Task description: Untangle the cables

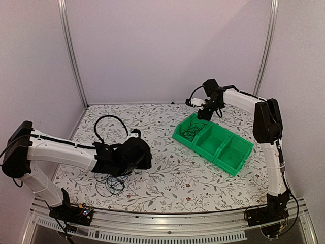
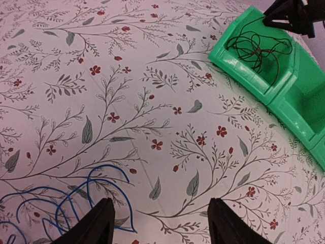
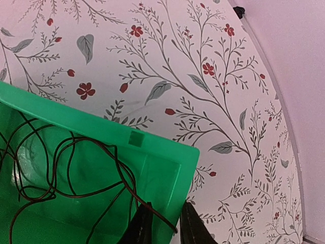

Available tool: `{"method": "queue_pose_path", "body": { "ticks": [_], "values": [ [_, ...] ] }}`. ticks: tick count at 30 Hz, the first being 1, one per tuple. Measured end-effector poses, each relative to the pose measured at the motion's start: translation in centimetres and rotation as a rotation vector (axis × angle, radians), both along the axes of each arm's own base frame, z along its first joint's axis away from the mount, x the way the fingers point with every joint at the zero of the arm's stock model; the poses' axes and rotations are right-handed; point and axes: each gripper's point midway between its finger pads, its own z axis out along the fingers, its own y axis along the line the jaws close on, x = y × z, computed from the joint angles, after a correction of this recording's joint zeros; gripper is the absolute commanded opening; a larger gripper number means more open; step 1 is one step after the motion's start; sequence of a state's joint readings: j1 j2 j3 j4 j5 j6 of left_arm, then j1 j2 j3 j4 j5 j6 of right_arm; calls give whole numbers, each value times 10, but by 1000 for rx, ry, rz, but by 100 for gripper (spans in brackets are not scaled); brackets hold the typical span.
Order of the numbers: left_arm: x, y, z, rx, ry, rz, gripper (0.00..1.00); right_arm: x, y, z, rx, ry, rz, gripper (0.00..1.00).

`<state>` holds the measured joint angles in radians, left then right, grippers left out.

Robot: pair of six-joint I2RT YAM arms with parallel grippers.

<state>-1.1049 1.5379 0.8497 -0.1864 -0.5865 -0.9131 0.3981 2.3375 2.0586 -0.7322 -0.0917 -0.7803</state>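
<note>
A thin dark cable (image 3: 76, 168) lies in loose loops in the left compartment of the green bin (image 3: 101, 124); it also shows in the top view (image 1: 190, 131) and the left wrist view (image 2: 259, 48). My right gripper (image 3: 165, 229) straddles the bin's far corner with its jaws a little apart, and the cable's end lies between them. My left gripper (image 2: 162, 226) is open and empty above the floral table. A blue cable (image 2: 66, 203) coils just left of it. In the top view a black loop (image 1: 109, 127) and a thin tangle (image 1: 109, 184) lie by the left gripper (image 1: 138, 156).
The green bin (image 1: 213, 141) has three compartments; the middle and right ones hold nothing. The right gripper (image 1: 205, 113) hangs over its far left corner. The back wall and metal frame posts bound the table.
</note>
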Motion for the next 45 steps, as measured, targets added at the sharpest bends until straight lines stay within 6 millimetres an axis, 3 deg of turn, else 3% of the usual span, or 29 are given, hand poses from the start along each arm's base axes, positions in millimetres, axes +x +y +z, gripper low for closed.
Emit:
{"method": "queue_pose_path", "body": {
  "ticks": [8,16,25,30,32,34,41,45],
  "values": [
    [-1,1,-4,-6,5,-1,64,1,0,0,-4,-3,-1,26],
    [-1,-4,-8,-14,14,-11,64,1,-1,1,-7,-5,-2,24],
    [-2,-6,-9,-21,18,-17,64,-2,4,7,-7,-23,5,18],
    [-1,-8,-9,-29,18,-20,64,-7,12,16,-7,-43,19,9],
    [-1,-9,-11,-27,20,-21,64,-12,15,18,-9,-44,27,1],
    [-1,-10,-13,-24,23,-23,64,-17,19,21,-10,-48,37,0],
    [-2,-13,-19,-22,34,-31,64,-28,33,43,3,-82,63,0],
    [-2,-14,-21,-21,35,-36,64,-33,36,76,24,-135,70,0]
  ]
}}
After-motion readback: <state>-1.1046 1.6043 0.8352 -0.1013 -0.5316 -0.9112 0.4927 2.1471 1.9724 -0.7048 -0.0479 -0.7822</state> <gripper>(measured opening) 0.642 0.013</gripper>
